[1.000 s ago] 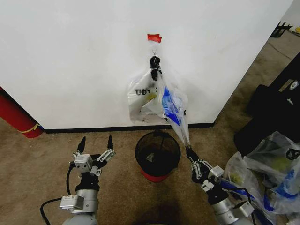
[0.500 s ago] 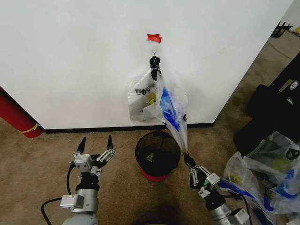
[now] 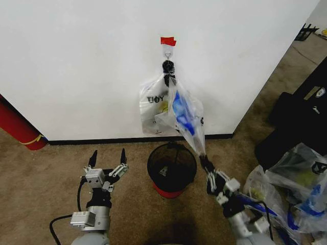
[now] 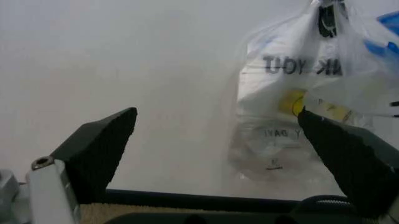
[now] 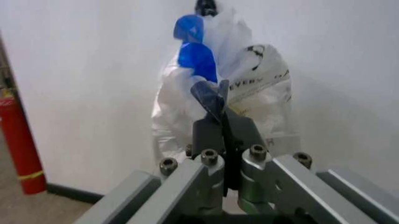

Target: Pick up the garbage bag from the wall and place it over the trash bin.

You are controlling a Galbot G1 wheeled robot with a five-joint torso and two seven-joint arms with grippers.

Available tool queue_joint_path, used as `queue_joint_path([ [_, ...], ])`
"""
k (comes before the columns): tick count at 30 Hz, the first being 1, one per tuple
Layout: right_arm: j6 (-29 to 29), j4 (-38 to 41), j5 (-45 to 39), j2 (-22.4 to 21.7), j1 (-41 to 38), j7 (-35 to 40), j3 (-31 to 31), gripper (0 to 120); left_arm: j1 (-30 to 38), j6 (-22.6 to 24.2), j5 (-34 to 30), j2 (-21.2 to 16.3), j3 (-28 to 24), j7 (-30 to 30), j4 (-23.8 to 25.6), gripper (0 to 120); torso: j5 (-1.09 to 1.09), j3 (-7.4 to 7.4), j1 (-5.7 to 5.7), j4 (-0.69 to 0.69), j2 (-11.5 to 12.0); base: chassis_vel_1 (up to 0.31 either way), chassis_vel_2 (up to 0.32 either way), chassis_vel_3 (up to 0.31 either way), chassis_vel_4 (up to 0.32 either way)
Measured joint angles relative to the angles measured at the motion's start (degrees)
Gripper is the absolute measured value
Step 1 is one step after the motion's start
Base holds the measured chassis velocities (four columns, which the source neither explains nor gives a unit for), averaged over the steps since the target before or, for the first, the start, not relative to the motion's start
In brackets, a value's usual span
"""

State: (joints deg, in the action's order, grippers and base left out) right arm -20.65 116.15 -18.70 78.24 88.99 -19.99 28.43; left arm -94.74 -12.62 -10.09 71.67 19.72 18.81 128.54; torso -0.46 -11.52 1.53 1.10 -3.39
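The garbage bag [image 3: 185,116], crinkly clear plastic with blue patches, hangs by a black knot from a small hook [image 3: 167,53] on the white wall [image 3: 76,61], under a red tape strip [image 3: 168,41]. Its lower corner is stretched down and right, where my right gripper [image 3: 203,161] is shut on it. In the right wrist view my gripper [image 5: 218,116] pinches that corner, with the blue patch of the bag [image 5: 195,53] above. The black mesh trash bin [image 3: 151,171] stands on the carpet under the bag. My left gripper [image 3: 108,153] stands open left of the bin, and it [image 4: 218,154] faces the wall.
A white bag with a yellow face [image 3: 155,108] hangs on the same hook behind the blue one. A red cylinder [image 3: 18,127] leans at the far left. Lumpy clear sacks [image 3: 301,189] and a black case [image 3: 301,122] crowd the right.
My right gripper stays shut on the bag's corner and has shifted slightly back and up, and the bag's folds moved with it. My left gripper has edged a little to the right.
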Motion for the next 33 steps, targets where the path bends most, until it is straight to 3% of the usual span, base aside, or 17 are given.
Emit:
queue_joint_path([
  [11, 8.2, -1.8, -5.7, -3.0, -8.8, 9.6, -3.0, 0, 0.9, 0.4, 0.1, -1.4, -1.4, 0.0, 0.7, 100, 0.0, 0.0, 0.0, 0.0, 0.0, 0.0, 0.0, 0.0, 0.0],
  [19, 9.9, -2.6, -5.2, -4.0, -10.4, 11.9, -3.2, 0, 1.2, 0.4, 0.1, -1.2, -2.1, -0.1, 0.5, 100, 0.01, 0.0, 0.0, -0.01, 0.0, 0.0, 0.0, 0.0, 0.0],
  [27, 7.5, -0.2, 5.9, -5.8, -3.2, 10.2, 0.5, 3, 2.4, 0.4, -0.8, -1.4, -2.5, -0.1, -0.1, 100, 0.0, 0.0, 0.0, 0.02, 0.0, 0.0, 0.0, 0.0, 0.0],
  [33, 2.6, 1.2, 16.3, -6.8, 4.0, 10.8, 4.6, 22, 2.8, 0.3, -1.1, -1.5, -2.9, -0.1, -0.4, 100, 0.0, 0.01, 0.0, 0.01, 0.0, 0.0, 0.0, 0.0, 0.0],
])
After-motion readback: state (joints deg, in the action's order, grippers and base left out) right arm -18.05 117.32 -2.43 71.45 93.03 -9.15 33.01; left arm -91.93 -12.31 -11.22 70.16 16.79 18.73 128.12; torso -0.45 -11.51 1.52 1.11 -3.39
